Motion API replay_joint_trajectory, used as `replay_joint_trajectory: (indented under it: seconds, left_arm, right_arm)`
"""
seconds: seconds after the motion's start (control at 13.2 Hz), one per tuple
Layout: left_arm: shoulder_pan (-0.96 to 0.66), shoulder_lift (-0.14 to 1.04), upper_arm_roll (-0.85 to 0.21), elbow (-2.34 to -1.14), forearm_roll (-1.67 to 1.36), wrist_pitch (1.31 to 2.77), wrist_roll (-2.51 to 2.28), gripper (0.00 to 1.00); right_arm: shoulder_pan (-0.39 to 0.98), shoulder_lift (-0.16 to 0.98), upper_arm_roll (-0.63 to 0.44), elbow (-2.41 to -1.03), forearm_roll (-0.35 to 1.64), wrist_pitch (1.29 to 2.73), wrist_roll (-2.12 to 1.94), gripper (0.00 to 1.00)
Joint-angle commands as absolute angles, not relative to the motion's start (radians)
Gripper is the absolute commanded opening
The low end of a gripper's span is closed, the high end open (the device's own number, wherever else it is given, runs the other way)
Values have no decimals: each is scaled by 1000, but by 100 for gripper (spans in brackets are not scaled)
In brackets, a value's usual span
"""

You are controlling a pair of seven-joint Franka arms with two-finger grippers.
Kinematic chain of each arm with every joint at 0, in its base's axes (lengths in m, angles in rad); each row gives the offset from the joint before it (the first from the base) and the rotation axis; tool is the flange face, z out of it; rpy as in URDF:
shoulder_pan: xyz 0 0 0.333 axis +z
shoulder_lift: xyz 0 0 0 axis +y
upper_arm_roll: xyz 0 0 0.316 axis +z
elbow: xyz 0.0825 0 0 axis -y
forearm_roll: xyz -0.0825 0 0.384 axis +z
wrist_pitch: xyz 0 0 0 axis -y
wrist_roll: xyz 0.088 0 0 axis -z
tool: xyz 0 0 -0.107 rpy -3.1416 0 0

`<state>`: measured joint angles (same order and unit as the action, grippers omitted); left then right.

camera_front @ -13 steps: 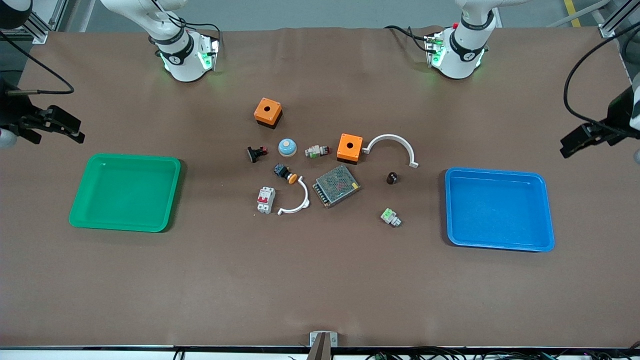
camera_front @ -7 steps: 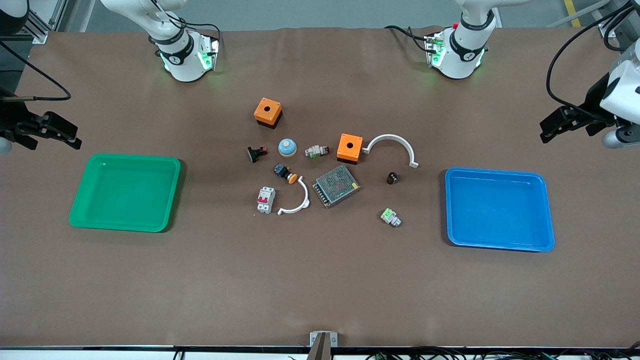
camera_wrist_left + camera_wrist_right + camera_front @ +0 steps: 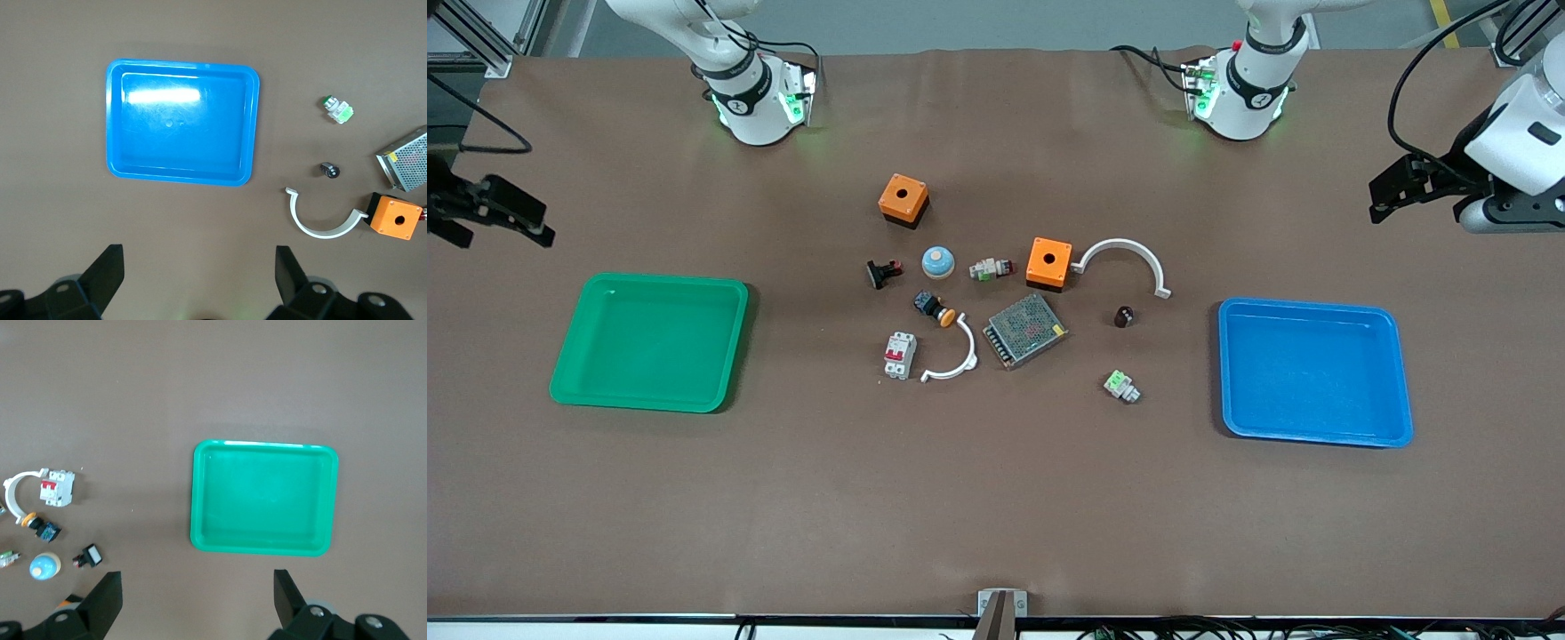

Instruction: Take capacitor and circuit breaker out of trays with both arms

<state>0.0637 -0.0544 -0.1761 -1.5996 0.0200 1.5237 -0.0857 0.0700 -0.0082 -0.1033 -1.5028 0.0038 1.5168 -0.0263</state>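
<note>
The capacitor (image 3: pixel 1124 316) is a tiny dark cylinder standing on the mat between the mesh box and the blue tray (image 3: pixel 1398 373). It also shows in the left wrist view (image 3: pixel 329 170). The breaker (image 3: pixel 900 355) is a white block with a red toggle, lying beside a white arc. It also shows in the right wrist view (image 3: pixel 56 487). My left gripper (image 3: pixel 1385 197) hangs open and empty over bare mat beside the blue tray (image 3: pixel 115 127). My right gripper (image 3: pixel 535 224) hangs open and empty over bare mat beside the green tray (image 3: pixel 569 356).
Two orange boxes (image 3: pixel 903 199) (image 3: pixel 1048 262), two white arcs (image 3: pixel 1125 258) (image 3: pixel 956 356), a mesh power supply (image 3: pixel 1025 330), a blue dome (image 3: pixel 938 261), an orange-capped push-button (image 3: pixel 935 308), a black-and-red switch (image 3: pixel 883 272) and two green-faced parts (image 3: pixel 1121 386) (image 3: pixel 991 268) lie mid-table.
My left gripper has swung toward the table's middle and the robots' bases. My right gripper has risen a little. Nothing on the table has moved.
</note>
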Motion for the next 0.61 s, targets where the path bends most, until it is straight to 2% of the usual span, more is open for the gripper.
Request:
replay_joint_trajectory:
  seconds: [0.0,0.53]
  left_arm:
    - [68,-86,-175,-1611,-3,1499,-63,100]
    - [74,-72,-170,-1585,-38,1496,-74,100]
  right_arm:
    - [61,29,-97,-1445,3,1477,-17,100]
    - [63,29,-97,-1450,2,1476,-18,100]
